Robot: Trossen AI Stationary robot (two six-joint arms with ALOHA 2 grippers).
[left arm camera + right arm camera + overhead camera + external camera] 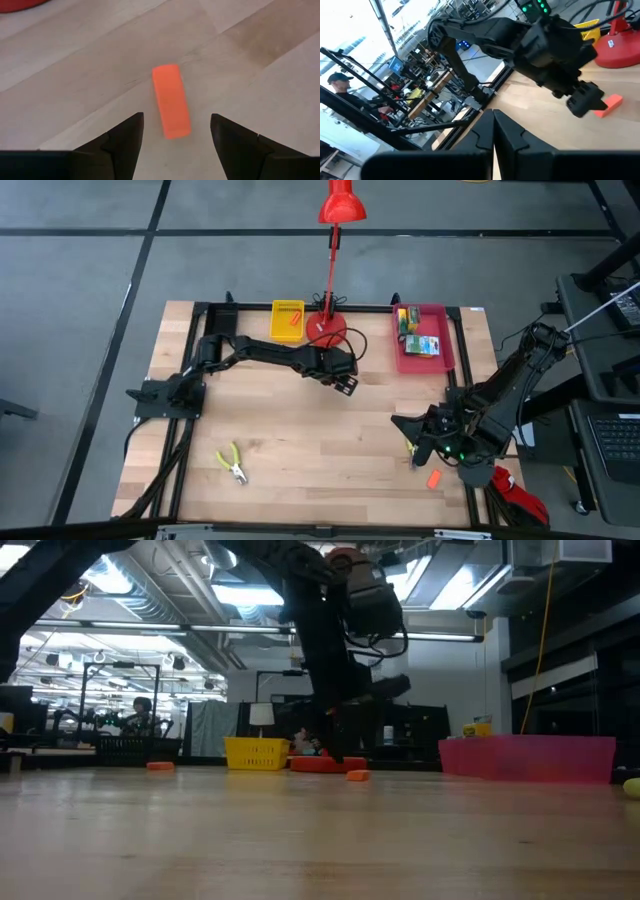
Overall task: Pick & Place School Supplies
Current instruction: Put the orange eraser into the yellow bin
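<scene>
High view: left gripper (347, 383) reaches to mid-table, just in front of the red lamp base (326, 328); right gripper (412, 438) is raised near the table's (300, 440) right front. One orange piece (434, 478) lies by the right arm, pliers (232, 463) front left, crayon boxes (420, 338) in the pink tray (447, 350), yellow tray (288, 320) at back.

Low view: an orange piece (357, 776) lies flat on the table under the left arm, near the lamp base.

Left wrist view: fingers (125, 137) spread wide, apart from the orange block (171, 100) between them. It looks small, light and rigid, likely smooth. Best pinched across its narrow width at mid-length; fingers already straddle the long sides.

Right wrist view: right fingers (507, 131) closed together, holding nothing visible.
</scene>
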